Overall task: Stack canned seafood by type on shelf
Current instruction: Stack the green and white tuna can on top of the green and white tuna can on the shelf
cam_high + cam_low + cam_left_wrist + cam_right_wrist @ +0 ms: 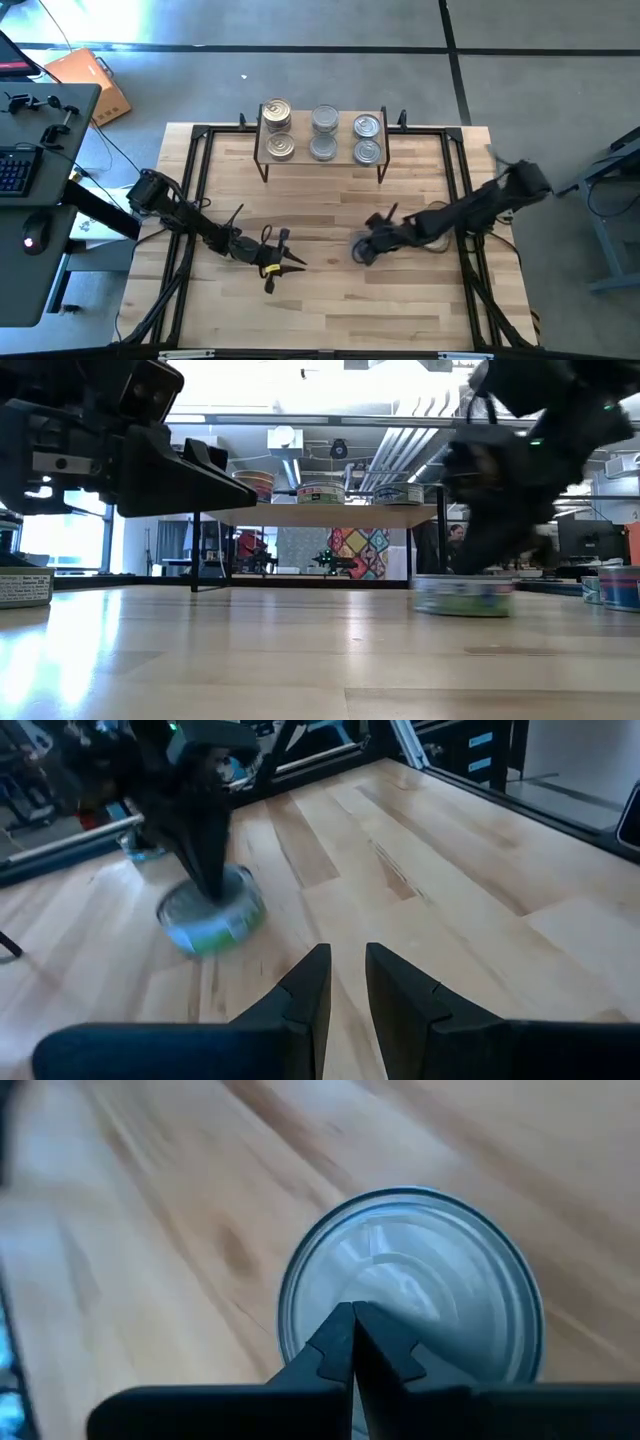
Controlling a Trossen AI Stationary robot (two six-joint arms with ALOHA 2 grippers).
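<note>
The shelf (pixel 322 150) stands at the table's far middle on thin black legs, with several tins (pixel 323 133) on its top in three columns. One tin with a green label (pixel 463 596) stands upright on the table right of centre. My right gripper (pixel 352 1342) is shut and sits directly over that tin's silvery lid. My left gripper (pixel 346 988) hovers left of centre above bare wood, its fingers a narrow gap apart with nothing between them, pointing toward the tin (pixel 212 915). My right gripper has its shut fingertips (pixel 212 878) down on the tin's lid (pixel 405 1275), near the lid's middle. The fingers come from above, slanting in from the table's right side. The tin rests flat and upright on the table.
Black frame rails (pixel 196 190) run along the table's sides. Three more tins show at table height, one at the low view's left edge (pixel 24 588) and two at its right edge (pixel 617 584). A desk with a keyboard (pixel 15 170) stands left of the table.
</note>
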